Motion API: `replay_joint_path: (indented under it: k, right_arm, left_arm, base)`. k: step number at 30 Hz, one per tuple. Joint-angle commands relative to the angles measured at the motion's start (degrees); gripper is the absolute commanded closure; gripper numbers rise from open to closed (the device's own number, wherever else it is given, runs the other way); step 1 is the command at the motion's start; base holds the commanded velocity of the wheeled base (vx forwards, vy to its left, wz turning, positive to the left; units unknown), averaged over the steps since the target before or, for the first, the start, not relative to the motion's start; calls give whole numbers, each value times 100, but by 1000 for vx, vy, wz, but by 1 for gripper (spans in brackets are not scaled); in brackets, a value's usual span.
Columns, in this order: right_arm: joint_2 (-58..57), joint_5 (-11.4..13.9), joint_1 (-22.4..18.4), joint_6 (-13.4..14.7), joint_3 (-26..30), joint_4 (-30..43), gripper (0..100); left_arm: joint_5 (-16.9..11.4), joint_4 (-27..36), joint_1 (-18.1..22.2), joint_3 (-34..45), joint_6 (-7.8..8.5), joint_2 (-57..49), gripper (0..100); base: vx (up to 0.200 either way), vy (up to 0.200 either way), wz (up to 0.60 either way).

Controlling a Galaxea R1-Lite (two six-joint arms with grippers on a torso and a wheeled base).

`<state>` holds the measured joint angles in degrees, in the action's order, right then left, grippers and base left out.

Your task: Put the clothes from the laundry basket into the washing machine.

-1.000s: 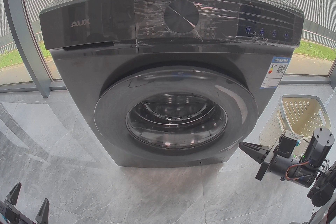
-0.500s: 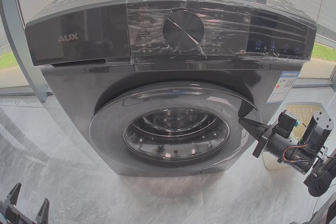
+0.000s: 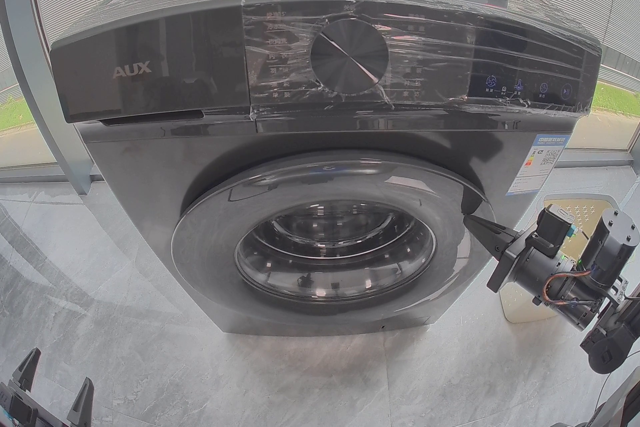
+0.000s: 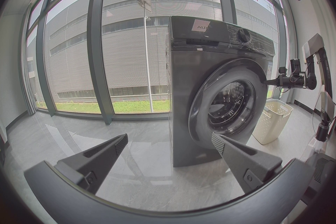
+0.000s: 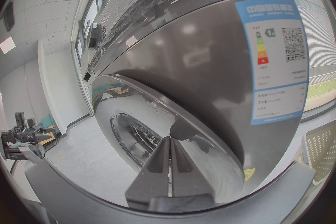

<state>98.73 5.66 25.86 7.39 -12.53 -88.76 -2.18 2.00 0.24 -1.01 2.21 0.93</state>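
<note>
Grey floor (image 3: 200, 368) before washing machine (image 3: 320, 135), door (image 3: 333, 241) shut: right gripper (image 3: 475, 223) clenched empty at the door's right rim, seemingly after pushing it shut; left gripper (image 3: 59, 368) released, well apart.

Count of things seen, by kind.
One washing machine (image 3: 167, 168) with one round door (image 3: 213, 228), one dial (image 3: 349, 56), one label (image 3: 543, 163); one laundry basket (image 3: 588, 213); two grippers, left gripper (image 3: 59, 371) and right gripper (image 3: 475, 224).
</note>
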Motion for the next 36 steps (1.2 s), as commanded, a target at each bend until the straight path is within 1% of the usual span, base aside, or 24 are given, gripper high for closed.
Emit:
replay_joint_path:
  k: [1, 3, 4, 8, 9, 11, 12, 14, 16, 17, 18, 19, 22, 25, 29, 30, 31, 32, 33, 35, 36]
  right_arm:
    - [-302, 392, 174, -71, 515, 34, 100]
    - [-592, 612, 288, -97, 814, 78, 100]
    - [-706, 638, 324, -97, 910, 104, 100]
    - [-1172, 638, 359, -106, 1165, 122, 100]
    - [-1277, 638, 324, -141, 1227, 131, 100]
    - [-1541, 638, 306, -308, 1253, 324, 100]
    - [-1726, 638, 288, -422, 1253, 544, 0]
    - [-2235, 612, 262, -554, 1253, 1001, 0]
    - [-2569, 577, 271, -572, 1253, 1309, 0]
    - [-2930, 533, 253, -581, 1253, 1669, 0]
    - [-2930, 533, 253, -581, 1253, 1669, 0]
    - [-3378, 454, 218, -581, 1253, 2082, 0]
    - [-3967, 252, -107, -581, 1253, 2592, 0]
    - [-4503, 190, -467, -607, 1253, 2935, 0]
    - [-5118, 217, -1039, -809, 1253, 3339, 0]
    - [-5294, 234, -1171, -827, 1253, 3444, 0]
    - [-5294, 234, -1171, -827, 1253, 3444, 0]
    - [-5602, 252, -1399, -835, 1253, 3611, 0]
    - [-5804, 261, -1540, -844, 1253, 3726, 0]
    - [-6164, 269, -1698, -871, 1253, 3901, 0]
    - [-6191, 269, -1707, -879, 1253, 3919, 0]
  left_arm:
    - [-2, 2, 2, 101, -1, -93, 0]
    - [-2, 2, 2, 101, -1, -93, 0]
    - [-2, 2, 2, 101, -1, -93, 0]
    - [-2, 2, 2, 101, 25, -93, 0]
    - [-10, 2, 2, 101, 34, -93, 0]
    - [-2, 2, 2, 101, 34, -93, 0]
    - [-2, -7, 2, 101, 34, -93, 0]
    - [-10, -7, 2, 101, 69, -93, 0]
    - [-10, -7, 2, 101, 69, -93, 0]
    - [-10, -7, 2, 101, 69, -93, 0]
    - [-10, -7, 2, 101, 69, -93, 0]
    - [-10, 2, 2, 101, 69, -93, 0]
    - [-10, -7, 2, 101, 78, -93, 0]
    - [-10, -7, 2, 101, 78, -93, 0]
    - [-10, -7, 2, 101, 78, -93, 0]
    - [-10, 2, 2, 101, 87, -93, 0]
    - [-10, 2, 2, 101, 87, -93, 0]
    - [-10, -7, 2, 101, 87, -93, 0]
    - [-10, -7, 2, 101, 78, -93, 0]
    - [-10, -7, 2, 101, 78, -93, 0]
    - [-10, -7, 2, 101, 78, -93, 0]
  base:
    - [0, 0, 0]
    - [0, 0, 0]
    - [0, 0, 0]
    - [0, 0, 0]
    - [0, 0, 0]
    - [0, 0, 0]
    - [0, 0, 0]
    - [0, 0, 0]
    - [0, 0, 0]
    - [0, 0, 0]
    - [0, 0, 0]
    - [0, 0, 0]
    - [0, 0, 0]
    - [0, 0, 0]
    - [0, 0, 0]
    - [0, 0, 0]
    - [0, 0, 0]
    - [0, 0, 0]
    - [0, 0, 0]
    - [0, 0, 0]
    - [0, 0, 0]
